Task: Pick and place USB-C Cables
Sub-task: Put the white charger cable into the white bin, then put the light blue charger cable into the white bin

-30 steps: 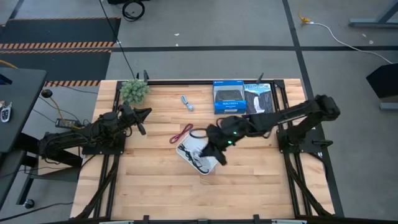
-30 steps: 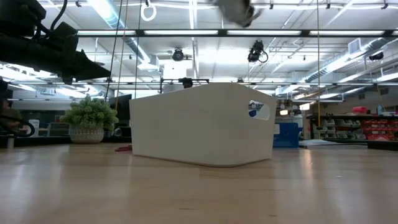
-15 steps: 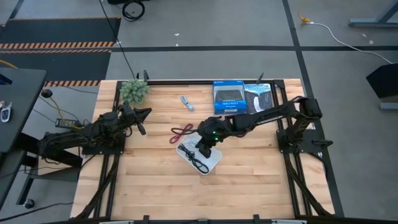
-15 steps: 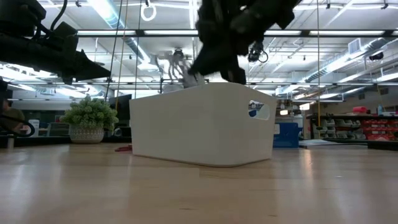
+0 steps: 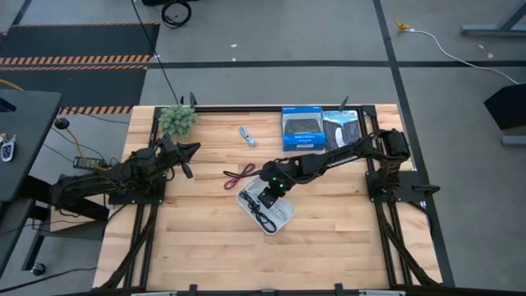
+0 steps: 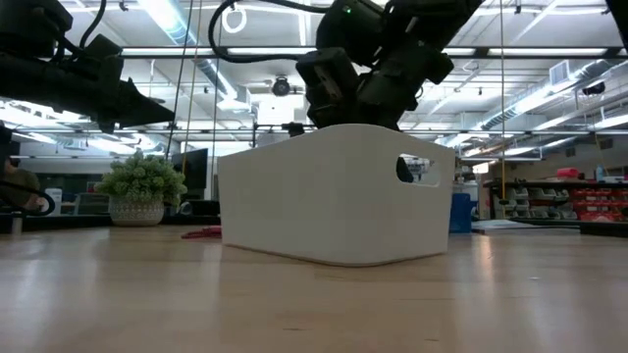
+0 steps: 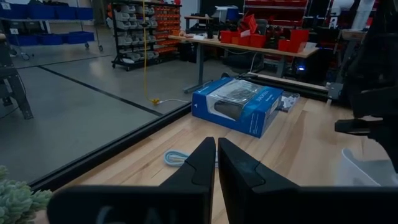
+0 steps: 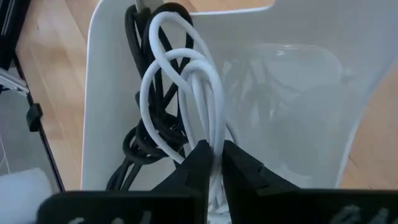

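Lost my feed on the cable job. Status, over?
Right gripper inside white plastic tray, fingers shut on white coiled cable. Black coiled cable already in tray. Left gripper shut, waiting near left edge. Maroon cable and blue-grey cable still on table.

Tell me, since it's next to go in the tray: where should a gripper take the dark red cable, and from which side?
Probably at the middle of the dark red cable, straight down from above. It lies flat in a thin, narrow bundle on the table, apart from the white tray, so fingers could straddle it crosswise.
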Robot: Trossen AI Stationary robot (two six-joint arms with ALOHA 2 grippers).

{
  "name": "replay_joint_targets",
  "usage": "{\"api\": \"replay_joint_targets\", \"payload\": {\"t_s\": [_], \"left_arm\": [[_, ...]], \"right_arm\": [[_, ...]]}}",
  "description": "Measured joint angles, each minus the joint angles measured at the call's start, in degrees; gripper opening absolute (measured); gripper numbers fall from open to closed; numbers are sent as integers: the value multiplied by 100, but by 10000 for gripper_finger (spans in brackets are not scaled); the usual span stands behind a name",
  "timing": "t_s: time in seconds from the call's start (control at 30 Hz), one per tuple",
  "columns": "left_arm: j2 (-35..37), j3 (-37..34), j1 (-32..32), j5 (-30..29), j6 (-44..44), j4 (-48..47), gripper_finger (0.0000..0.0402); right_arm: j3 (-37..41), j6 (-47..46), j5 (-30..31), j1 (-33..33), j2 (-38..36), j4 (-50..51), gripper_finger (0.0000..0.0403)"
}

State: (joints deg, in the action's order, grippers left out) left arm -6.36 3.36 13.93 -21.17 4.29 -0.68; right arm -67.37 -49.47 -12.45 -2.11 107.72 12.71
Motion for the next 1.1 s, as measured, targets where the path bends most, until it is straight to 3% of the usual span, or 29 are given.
{"api": "replay_joint_targets", "payload": {"t_s": [0.47, 0.77, 0.97, 1.1], "left_arm": [[1, 0, 2, -2, 0, 1, 25], [1, 0, 0, 0, 0, -1, 25], [-1, 0, 0, 0, 0, -1, 25], [1, 0, 0, 0, 0, -1, 25]], "right_arm": [[2, 300, -70, 4, -149, 158, 161], [0, 486, 329, 7, -965, 502, 165], [-11, 1231, 1118, 92, -1432, -92, 165], [-11, 1217, 1228, 354, -1359, -394, 165]]}}
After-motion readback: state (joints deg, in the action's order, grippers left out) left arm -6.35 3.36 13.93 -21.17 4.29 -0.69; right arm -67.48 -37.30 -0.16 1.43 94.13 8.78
